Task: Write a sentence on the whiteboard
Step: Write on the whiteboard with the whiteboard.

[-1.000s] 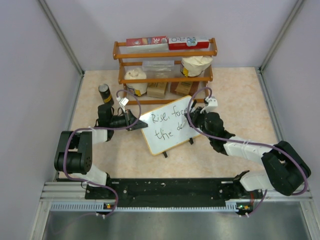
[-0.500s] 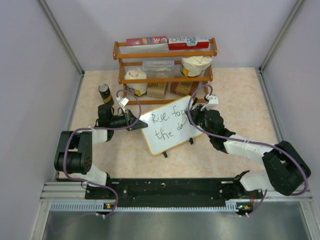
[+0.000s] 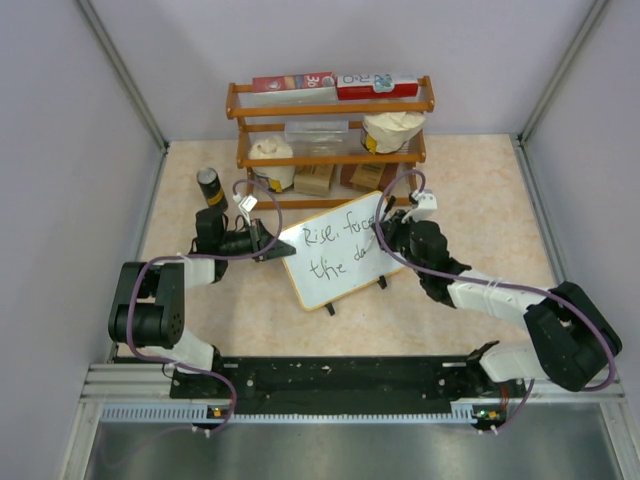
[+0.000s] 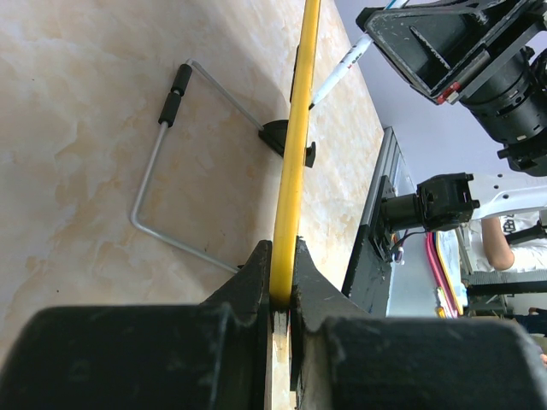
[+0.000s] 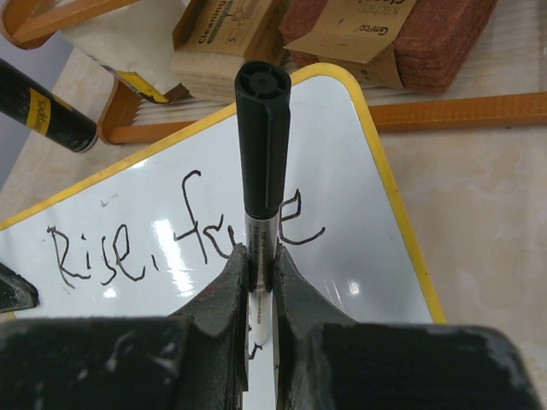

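Covering the end of the sentence in the top view with the right claw, leaving the lower line breaking off partway. Hiding the marker tip beneath the claw in the right wrist view, and masking the middle of "face" behind its barrel. Showing the whiteboard only edge-on in the left wrist view, keeping its written face unseen.

Robot lab test cell, plain partition walls, aluminium base rail, wooden shelf of goods
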Available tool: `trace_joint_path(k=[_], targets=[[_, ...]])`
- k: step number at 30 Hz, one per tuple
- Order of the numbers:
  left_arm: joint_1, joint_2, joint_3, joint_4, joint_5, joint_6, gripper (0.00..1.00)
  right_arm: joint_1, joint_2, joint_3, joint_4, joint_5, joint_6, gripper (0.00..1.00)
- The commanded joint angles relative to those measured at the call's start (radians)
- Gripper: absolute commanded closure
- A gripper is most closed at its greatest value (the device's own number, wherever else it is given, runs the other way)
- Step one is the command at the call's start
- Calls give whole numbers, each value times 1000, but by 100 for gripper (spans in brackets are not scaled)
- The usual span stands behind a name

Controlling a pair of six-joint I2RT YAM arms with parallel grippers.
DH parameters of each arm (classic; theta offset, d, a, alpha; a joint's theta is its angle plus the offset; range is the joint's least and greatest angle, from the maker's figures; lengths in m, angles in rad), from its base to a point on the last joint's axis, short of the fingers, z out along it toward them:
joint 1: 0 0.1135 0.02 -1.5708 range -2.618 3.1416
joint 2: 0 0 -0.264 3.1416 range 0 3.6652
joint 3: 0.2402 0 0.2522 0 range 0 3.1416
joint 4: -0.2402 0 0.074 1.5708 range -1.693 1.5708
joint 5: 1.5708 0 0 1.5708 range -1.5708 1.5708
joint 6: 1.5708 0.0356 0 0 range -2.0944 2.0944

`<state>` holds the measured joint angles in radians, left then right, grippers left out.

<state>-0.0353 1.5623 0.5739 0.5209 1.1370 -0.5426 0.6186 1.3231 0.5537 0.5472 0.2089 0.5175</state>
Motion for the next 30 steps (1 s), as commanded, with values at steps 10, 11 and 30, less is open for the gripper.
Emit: trace_joint_path(k=[10, 11, 30], targets=[[26, 36, -34, -87, -178, 102, 100, -11, -12, -23, -6, 24, -13, 100], [26, 36, -32, -87, -178, 102, 100, -13, -18, -21, -4, 26, -14, 100], [26, 36, -32, -87, -177, 102, 100, -26, -78, 66, -53, 20, -17, 100]])
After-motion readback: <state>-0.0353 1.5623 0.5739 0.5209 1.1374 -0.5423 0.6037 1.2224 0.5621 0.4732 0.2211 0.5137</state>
